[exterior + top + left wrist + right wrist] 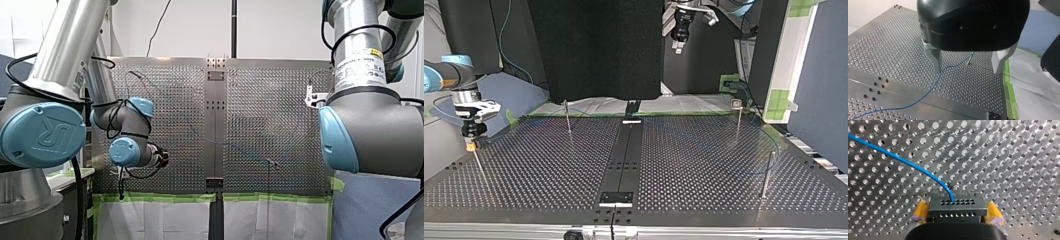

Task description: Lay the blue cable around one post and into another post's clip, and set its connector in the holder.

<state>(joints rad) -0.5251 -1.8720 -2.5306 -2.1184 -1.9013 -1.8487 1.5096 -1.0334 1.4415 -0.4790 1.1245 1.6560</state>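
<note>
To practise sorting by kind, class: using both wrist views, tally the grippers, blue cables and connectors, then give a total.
grippers: 2 (left gripper, right gripper)
blue cable: 1
connector: 1
total: 4

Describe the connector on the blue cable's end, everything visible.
The connector is a dark grey rectangular block, plastic by its look, with two rows of small round holes. The blue cable enters one upper-row hole. The block sits level between the yellow pads of my right gripper, jaws shut on its sides, over the perforated table.
</note>
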